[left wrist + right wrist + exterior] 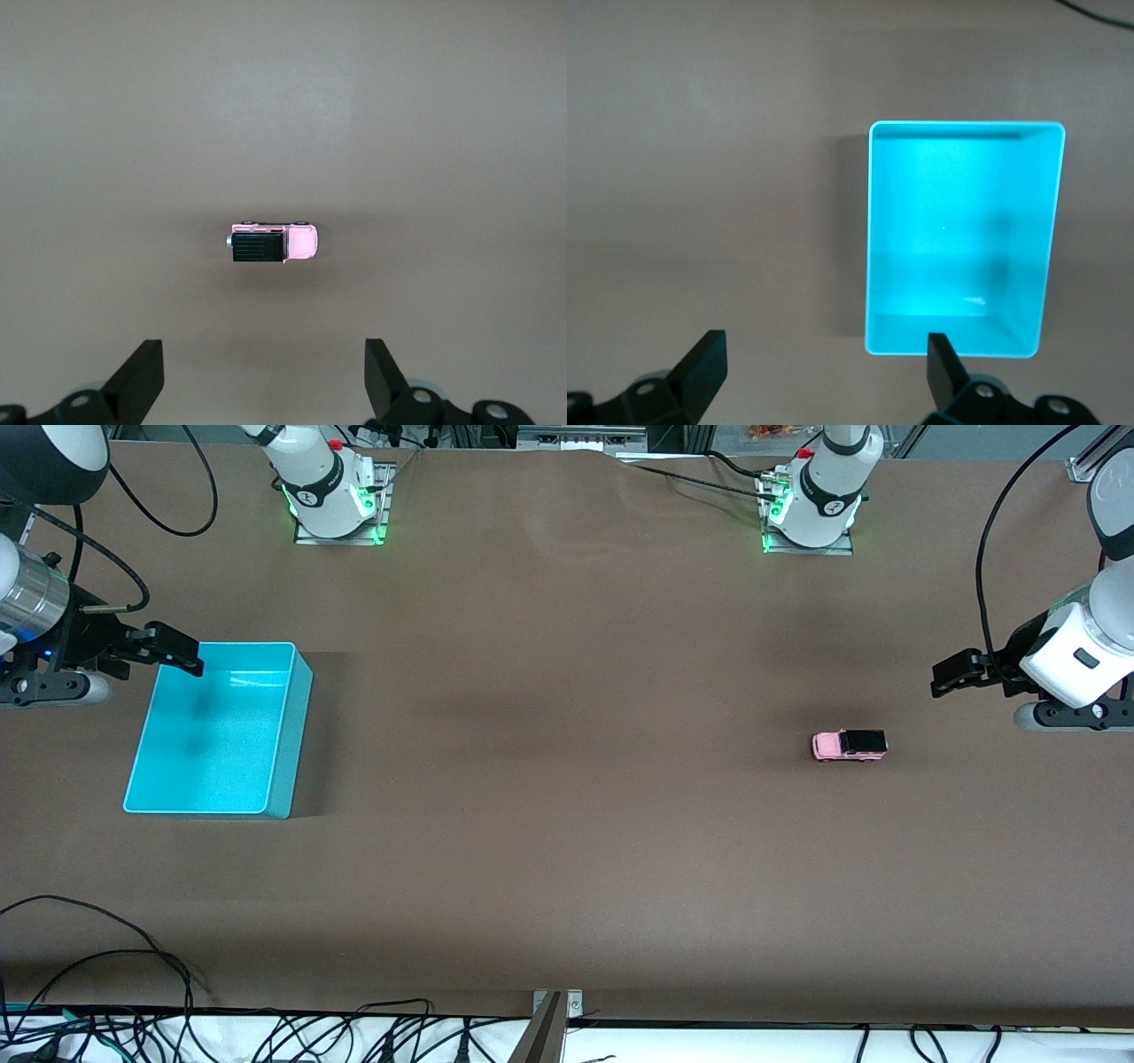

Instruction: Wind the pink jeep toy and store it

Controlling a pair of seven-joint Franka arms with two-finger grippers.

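The pink jeep toy [849, 745] stands on its wheels on the brown table, toward the left arm's end; it has a light pink body and a black roof. It also shows in the left wrist view [270, 243]. My left gripper [952, 677] hangs open and empty over the bare table beside the jeep, apart from it [263, 350]. The empty turquoise bin [292, 726] stands toward the right arm's end. My right gripper [182, 657] hangs open and empty over the bin's corner [824, 350], with the bin's rim [870, 230] below it.
The two arm bases [332, 491] [815, 500] stand along the table's edge farthest from the front camera. Loose cables [133, 965] and a metal bracket [556, 1005] lie at the nearest edge. Bare brown table lies between the bin and the jeep.
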